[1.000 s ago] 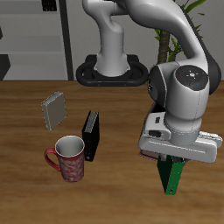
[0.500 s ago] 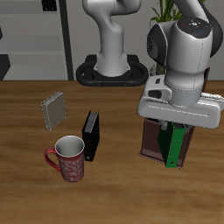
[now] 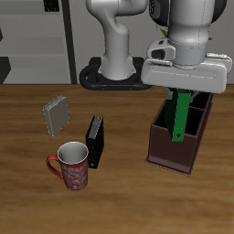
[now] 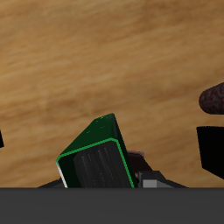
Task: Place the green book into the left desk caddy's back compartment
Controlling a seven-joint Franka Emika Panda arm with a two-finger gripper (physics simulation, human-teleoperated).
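Two-finger gripper [image 3: 186,91] pinching the slim bright green hardcover book [image 3: 180,116] in front of the dark brown desk caddy [image 3: 178,151]; misalignment could catch its partition.

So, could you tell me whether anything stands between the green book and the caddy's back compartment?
Nothing visible but the caddy itself does. The gripper holds the green book upright in front of the left desk caddy, whose top is open; the mug, black book and grey book stand well aside.
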